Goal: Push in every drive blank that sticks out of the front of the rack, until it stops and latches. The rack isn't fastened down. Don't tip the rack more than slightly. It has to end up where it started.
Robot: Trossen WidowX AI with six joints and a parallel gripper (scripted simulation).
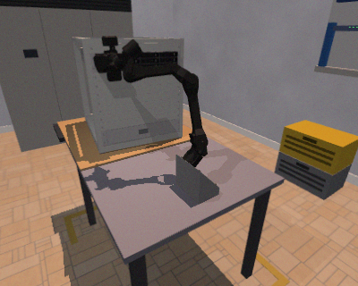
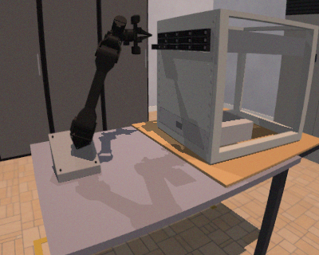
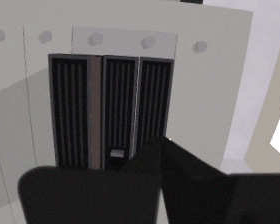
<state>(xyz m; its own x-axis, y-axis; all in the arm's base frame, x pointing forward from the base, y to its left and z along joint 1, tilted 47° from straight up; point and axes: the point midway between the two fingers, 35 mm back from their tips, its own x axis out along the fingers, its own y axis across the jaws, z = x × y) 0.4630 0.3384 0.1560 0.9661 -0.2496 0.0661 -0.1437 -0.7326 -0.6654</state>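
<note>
The grey rack (image 1: 136,100) (image 2: 185,88) (image 3: 206,100) stands upright on a wooden board. Rows of black drive blanks (image 2: 189,40) cross its upper front. The left-end blank of the bottom row (image 2: 154,47) sticks out. In the wrist view the rows run vertically; the left blank (image 3: 70,110) stands proud, its brownish side showing. The middle blank (image 3: 120,100) and right blank (image 3: 155,95) look about level with each other. My gripper (image 2: 151,35) (image 3: 157,143) is shut and empty, just off the rack front by the upper rows' left end, above the protruding blank. The fingers hide the blanks' lower parts in the wrist view.
The wooden board (image 1: 73,147) (image 2: 229,177) lies at the back of the grey table (image 1: 136,223) (image 2: 121,215). The arm's base plate (image 2: 73,163) stands on the table in front of the rack. A yellow case (image 1: 319,147) sits on a grey case (image 1: 311,174) on the floor.
</note>
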